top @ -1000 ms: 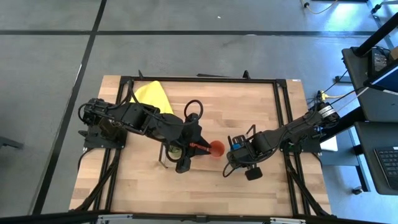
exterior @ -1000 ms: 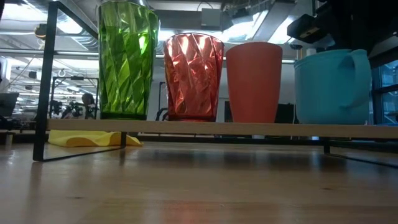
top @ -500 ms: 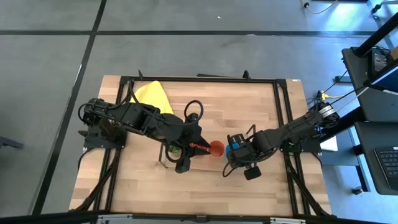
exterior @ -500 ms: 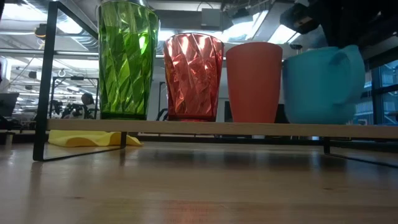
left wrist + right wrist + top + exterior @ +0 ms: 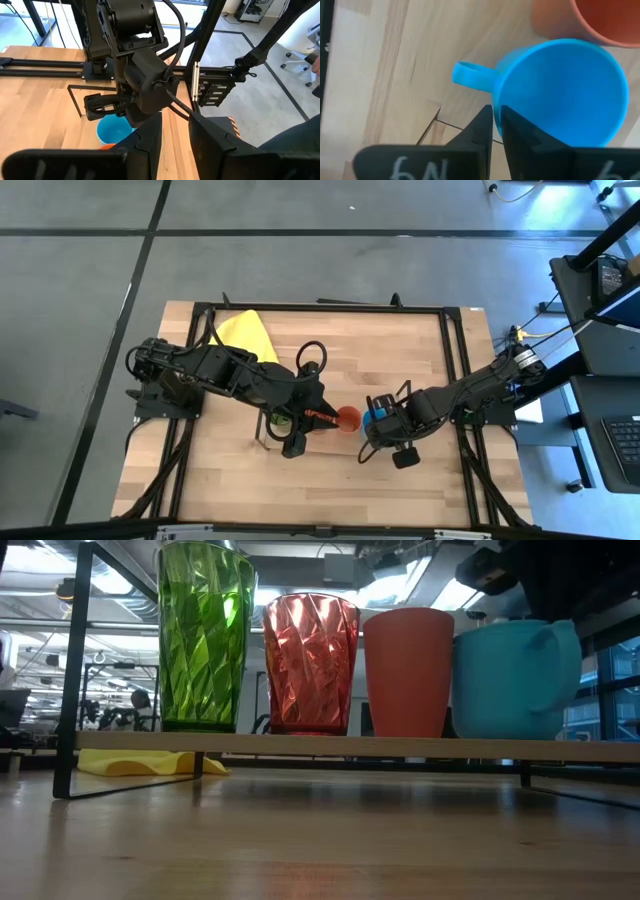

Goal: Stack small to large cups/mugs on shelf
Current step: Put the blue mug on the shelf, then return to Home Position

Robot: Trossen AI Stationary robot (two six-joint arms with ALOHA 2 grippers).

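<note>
On the shelf (image 5: 300, 747), a low board on dark wire end frames, stand in a row the green tumbler (image 5: 205, 635), the red-orange patterned cup (image 5: 310, 665), the plain orange cup (image 5: 407, 670) and the light blue mug (image 5: 510, 680). My right gripper (image 5: 496, 131) is shut on the mug (image 5: 372, 420), right of the orange cup (image 5: 347, 418). My left gripper (image 5: 175, 150) hovers open and empty above the row, just left of the orange cup (image 5: 107, 146); the arm hides the patterned cup in the high view. My right gripper holds the mug's wall at the rim (image 5: 496, 107), close to the handle (image 5: 470, 77), with one finger inside the mug and one outside. The fingers come from above. The mug stands slightly tilted, its side against the orange cup, its base at board level.
A yellow cloth (image 5: 245, 335) lies on the table at the far left, behind the shelf. The black table frame (image 5: 450, 360) runs along the edges. The shelf's right end frame (image 5: 580, 790) stands right of the mug. Bare wood lies near the front edge (image 5: 320, 480).
My right gripper has carried the blue mug along the shelf toward the table's left, up against the orange cup. The mug tipped on the way and now stands nearer upright.
</note>
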